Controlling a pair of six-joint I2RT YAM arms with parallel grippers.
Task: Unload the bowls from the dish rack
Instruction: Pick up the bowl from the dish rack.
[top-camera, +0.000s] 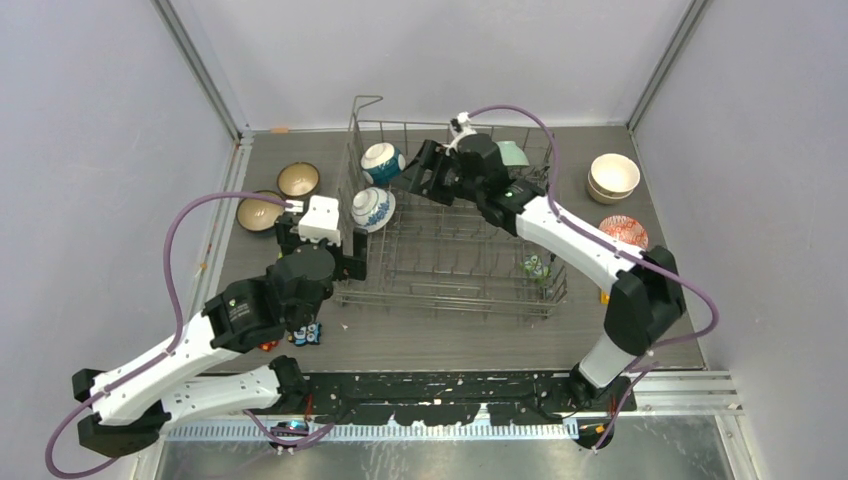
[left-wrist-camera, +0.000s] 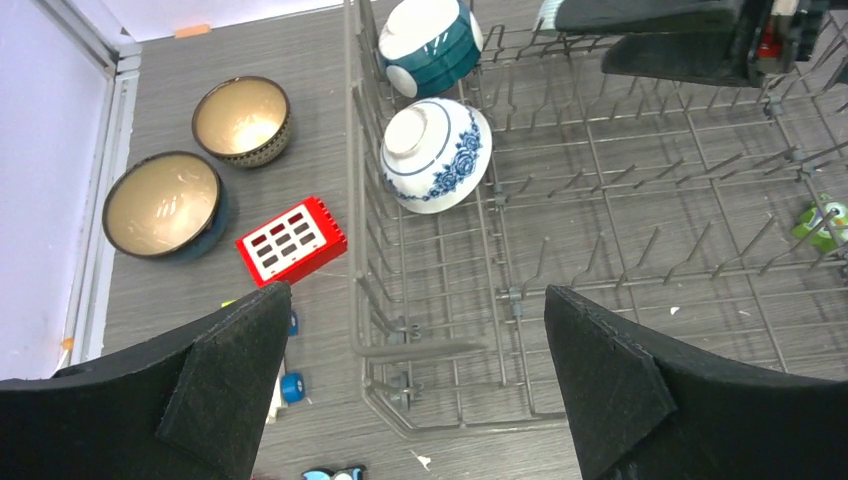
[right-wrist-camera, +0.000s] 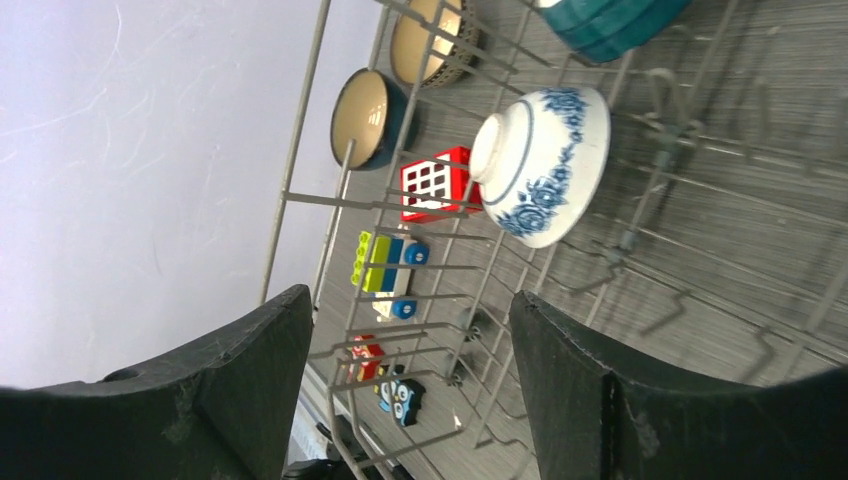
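Left claw (left-wrist-camera: 418, 292) wide-spread; blue-and-white bowl (left-wrist-camera: 437, 155) ahead, untouched.

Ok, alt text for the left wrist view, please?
A grey wire dish rack holds a white bowl with blue flowers and a dark teal bowl, both tipped. Left of it stand two cream-lined bowls and a red toy block. The open left gripper frames the bottom.

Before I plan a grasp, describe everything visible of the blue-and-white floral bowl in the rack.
The blue-and-white bowl is glossy white ceramic with blue flower prints and a blue band round its foot. It lies tipped on its side, foot showing, propped between tines by the left wall of the dish rack, nearer than the dark teal bowl.
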